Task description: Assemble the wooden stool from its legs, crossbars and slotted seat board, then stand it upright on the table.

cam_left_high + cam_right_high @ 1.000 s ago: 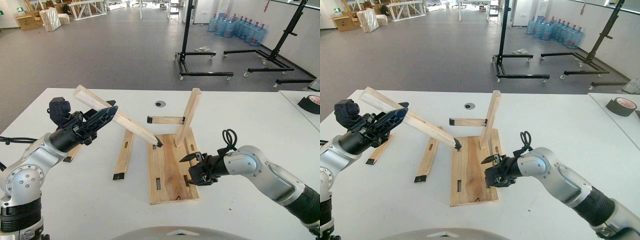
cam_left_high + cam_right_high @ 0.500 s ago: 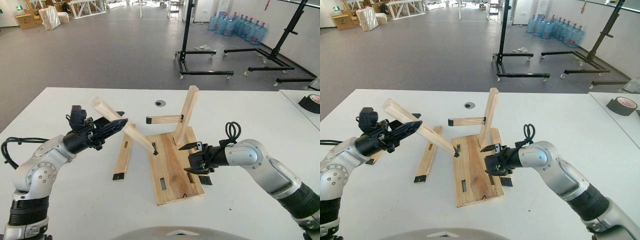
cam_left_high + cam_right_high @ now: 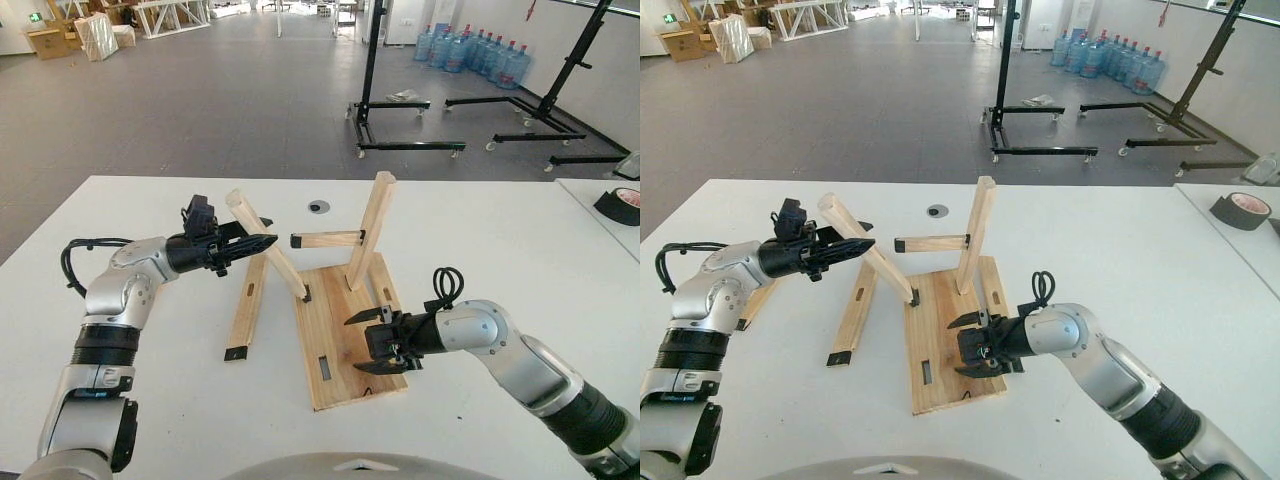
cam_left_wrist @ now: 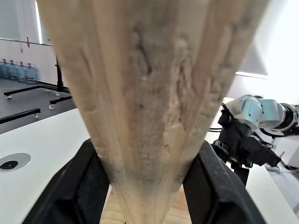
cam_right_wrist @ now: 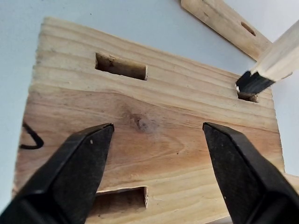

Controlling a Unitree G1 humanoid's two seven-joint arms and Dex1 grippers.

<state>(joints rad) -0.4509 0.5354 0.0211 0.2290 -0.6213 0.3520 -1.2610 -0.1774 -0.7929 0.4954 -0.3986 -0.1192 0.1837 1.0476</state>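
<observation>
While the slotted seat board (image 3: 335, 335) lies flat near the middle of the white table (image 3: 500, 230), the left gripper (image 3: 248, 242) is closed around a wooden leg (image 3: 278, 265) and holds it tilted. The black lower end of this leg meets the board at the slot in its far left corner. From the left wrist view, the two black fingers (image 4: 79, 186) press on both sides of the wood. A second leg (image 3: 370, 228) stands in a slot at the far right side of the board, leaning a little. A crossbar (image 3: 325, 239) goes out from it toward the left, above the table. A third leg (image 3: 247, 305) lies flat on the table just beside the left edge of the board. The right gripper (image 3: 362, 343) hovers low over the near right part of the board, its fingers (image 5: 70, 182) spread wide with nothing between them. Whether they touch the wood I cannot tell.
</observation>
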